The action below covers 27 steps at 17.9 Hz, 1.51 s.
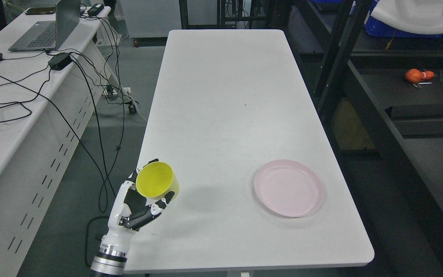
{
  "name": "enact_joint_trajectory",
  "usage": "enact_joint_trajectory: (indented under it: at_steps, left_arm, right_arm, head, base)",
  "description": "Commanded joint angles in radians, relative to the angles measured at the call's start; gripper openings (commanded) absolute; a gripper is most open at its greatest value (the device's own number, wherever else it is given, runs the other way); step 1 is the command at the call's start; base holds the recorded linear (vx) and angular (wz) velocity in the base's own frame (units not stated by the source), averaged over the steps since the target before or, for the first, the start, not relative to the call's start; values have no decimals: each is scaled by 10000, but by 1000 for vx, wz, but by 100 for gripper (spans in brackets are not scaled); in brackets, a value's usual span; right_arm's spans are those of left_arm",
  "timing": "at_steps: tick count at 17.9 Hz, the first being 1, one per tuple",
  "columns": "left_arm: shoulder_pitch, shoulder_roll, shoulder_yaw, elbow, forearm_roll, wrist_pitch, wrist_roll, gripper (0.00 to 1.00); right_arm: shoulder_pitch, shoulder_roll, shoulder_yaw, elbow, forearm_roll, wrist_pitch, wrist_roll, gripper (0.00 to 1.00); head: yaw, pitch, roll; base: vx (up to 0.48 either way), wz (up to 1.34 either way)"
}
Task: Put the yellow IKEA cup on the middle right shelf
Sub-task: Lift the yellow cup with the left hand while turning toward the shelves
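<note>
The yellow cup [157, 180] is a plain, round plastic one, tilted so its open mouth faces up and toward the camera, showing an empty inside. It sits in the left robot hand [139, 206] at the near left edge of the white counter [225, 96], fingers wrapped around its sides.

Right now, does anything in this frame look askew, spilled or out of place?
Only the yellow cup stands out: the left hand grips it at the white table's near-left edge, tipped so its empty mouth faces the camera. Nothing has spilled. The pink plate lies flat and bare on the table.
</note>
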<state>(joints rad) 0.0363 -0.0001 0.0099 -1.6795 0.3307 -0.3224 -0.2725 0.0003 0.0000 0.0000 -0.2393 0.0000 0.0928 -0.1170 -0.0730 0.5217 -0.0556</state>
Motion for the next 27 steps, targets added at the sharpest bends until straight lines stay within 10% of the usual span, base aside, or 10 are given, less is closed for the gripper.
enact_joint_trajectory:
  at_steps: [1, 27]
  left_arm:
    - [404, 175, 330, -938, 160, -319, -5, 0]
    - [573, 175, -161, -923, 160, -673, -5, 0]
  right_arm:
    - [135, -175, 169, 0, -245, 8, 4, 99]
    - [135, -175, 169, 0, -245, 8, 4, 99]
  head:
    - [0, 0, 0]
    - [0, 0, 0]
  base:
    - [-147, -79]
    - [-257, -302]
